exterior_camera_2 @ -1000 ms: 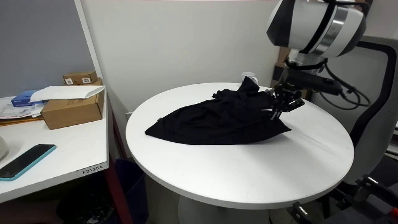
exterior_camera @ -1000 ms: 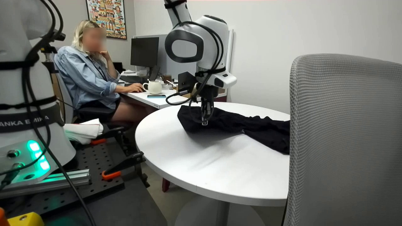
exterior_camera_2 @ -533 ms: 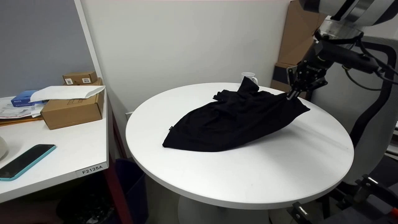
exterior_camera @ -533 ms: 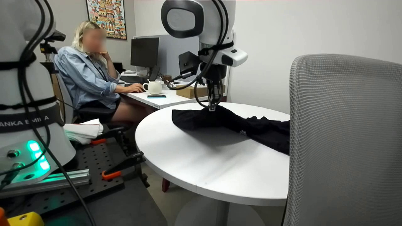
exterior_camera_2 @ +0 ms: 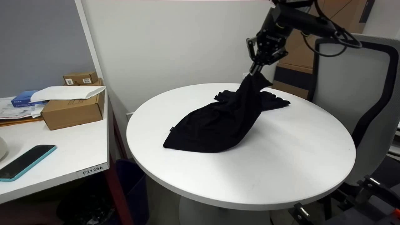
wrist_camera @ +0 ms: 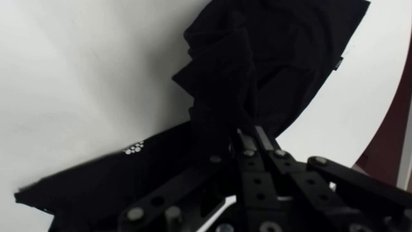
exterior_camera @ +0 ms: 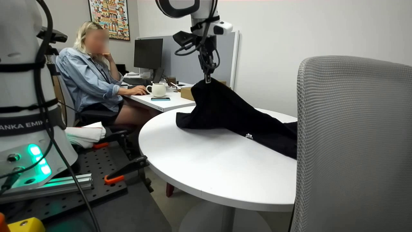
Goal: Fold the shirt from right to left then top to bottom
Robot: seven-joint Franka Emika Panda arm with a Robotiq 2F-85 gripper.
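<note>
The arm (exterior_camera: pixel 199 13) points down, its hand (exterior_camera_2: pixel 255 69) pinched, seemingly tight, on the partly lifted shirt (exterior_camera_2: pixel 209 131).

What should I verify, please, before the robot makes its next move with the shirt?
1. Cloth gripped: ok; the gripper is shut on the shirt.
2. Pinch deep enough: cannot tell; dark fabric hides how much is held.
3. Held part lifted: ok; in both exterior views it rises above the round table.
4. Remainder supported: ok; part of the shirt lies on the round table.
5. Fabric smooth: not ok; the wrist view shows creases and bunching.
6. Person clear: ok; the person sits at the desk, apart from the gripper.
</note>
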